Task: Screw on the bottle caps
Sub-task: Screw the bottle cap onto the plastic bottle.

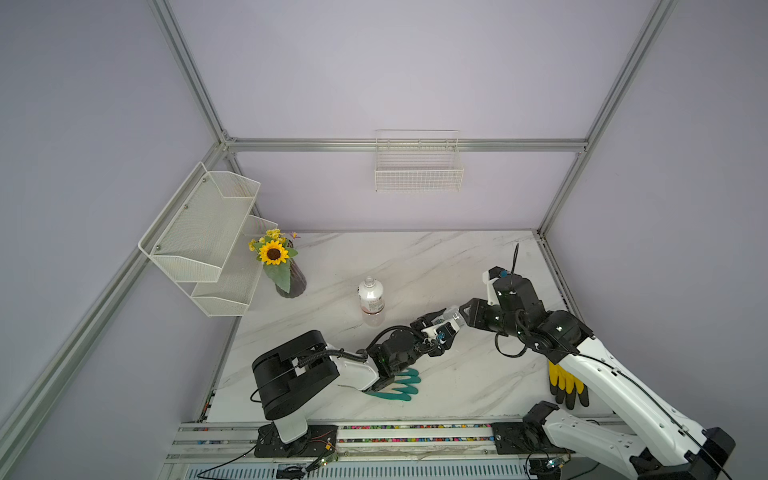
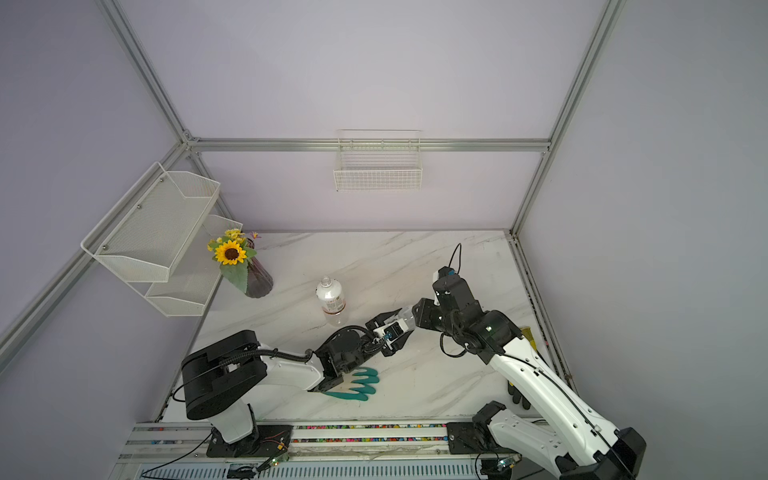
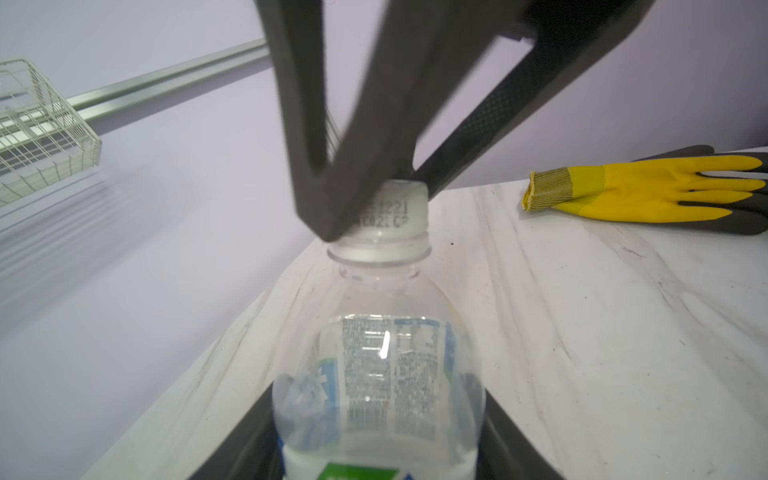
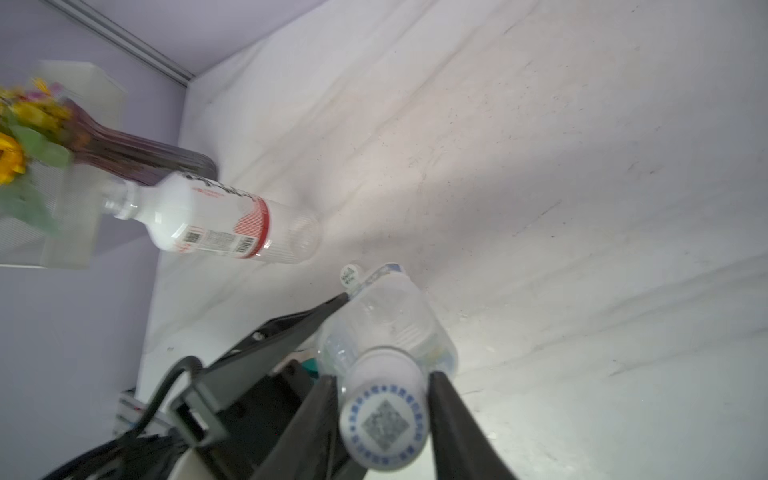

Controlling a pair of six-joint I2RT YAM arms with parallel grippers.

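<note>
White-shelled, black-jointed arms (image 1: 355, 370) trail looped black cables (image 1: 332, 353) — left pincer (image 3: 376, 380) and right pincer (image 4: 382, 376) dark grey, tapered.

My right fingers (image 4: 457, 419) are matt dark plastic. In the left wrist view one face shows a fine woven, grippy texture. The cap (image 4: 384, 415) is smooth white plastic with a dull sheen and ink print on top. The clear bottle (image 3: 378, 374) is thin, glossy, see-through plastic, and its label (image 3: 390, 365) is a slick printed film. The worktop (image 3: 582, 332) looks marble-patterned, smooth and satin, with light scuffs. The yellow glove (image 3: 648, 187) has a knitted cloth cuff and a rubbery, faintly shiny coating. The wire basket (image 3: 50, 120) looks like white-coated metal. The vase (image 4: 137, 158) is dark, ribbed and glossy.
</note>
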